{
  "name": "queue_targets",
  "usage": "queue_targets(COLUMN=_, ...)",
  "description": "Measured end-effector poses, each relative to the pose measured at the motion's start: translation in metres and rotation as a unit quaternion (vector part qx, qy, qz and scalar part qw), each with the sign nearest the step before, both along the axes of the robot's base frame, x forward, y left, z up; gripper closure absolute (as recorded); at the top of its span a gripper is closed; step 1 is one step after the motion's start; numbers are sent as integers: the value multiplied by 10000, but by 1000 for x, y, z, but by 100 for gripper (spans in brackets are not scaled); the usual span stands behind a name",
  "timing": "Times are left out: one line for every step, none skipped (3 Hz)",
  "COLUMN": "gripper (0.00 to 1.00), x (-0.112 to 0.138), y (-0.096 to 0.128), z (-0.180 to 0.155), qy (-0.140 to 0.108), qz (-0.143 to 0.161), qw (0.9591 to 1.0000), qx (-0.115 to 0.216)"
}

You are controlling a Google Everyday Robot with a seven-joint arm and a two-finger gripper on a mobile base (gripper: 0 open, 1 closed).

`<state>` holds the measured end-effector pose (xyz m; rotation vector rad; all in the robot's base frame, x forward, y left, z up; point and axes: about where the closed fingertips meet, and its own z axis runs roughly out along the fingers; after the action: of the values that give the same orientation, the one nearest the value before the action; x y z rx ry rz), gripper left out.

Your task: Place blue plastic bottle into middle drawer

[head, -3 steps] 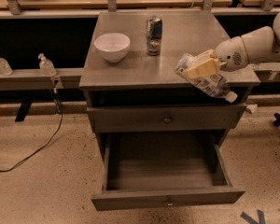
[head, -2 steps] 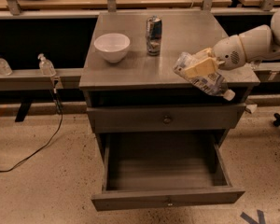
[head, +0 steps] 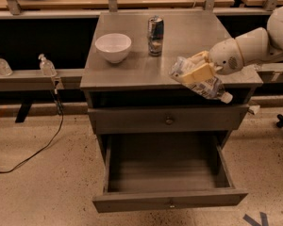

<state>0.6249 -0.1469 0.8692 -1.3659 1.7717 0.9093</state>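
Observation:
My gripper [head: 194,69] is shut on the blue plastic bottle [head: 208,89], a clear crinkly bottle with a white cap pointing down to the right. It holds the bottle tilted in the air over the cabinet's front right edge, above the drawers. The white arm reaches in from the right. The middle drawer [head: 170,199] is pulled wide open below, a deep grey tray with nothing in it. The bottle is above and to the right of the drawer's middle.
On the grey cabinet top [head: 132,69] stand a white bowl [head: 113,47] and an upright blue-silver drink can [head: 155,29]. The drawer above [head: 169,120] with a round knob is closed. Two small pump bottles [head: 46,65] stand on a ledge at left. A cable [head: 37,149] lies on the floor.
The gripper with the bottle has shifted slightly left and forward, over the cabinet's front edge. Nothing else moved.

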Motion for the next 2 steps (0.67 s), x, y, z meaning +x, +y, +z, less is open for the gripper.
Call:
queue_targets(gripper=100, x=-47, y=23, z=-7, qy=-570, qz=713, qw=9953, qx=-332)
queue_targets(gripper=100, x=-86, y=33, z=-41, qy=-885, qz=1077, qw=9876, qx=-723)
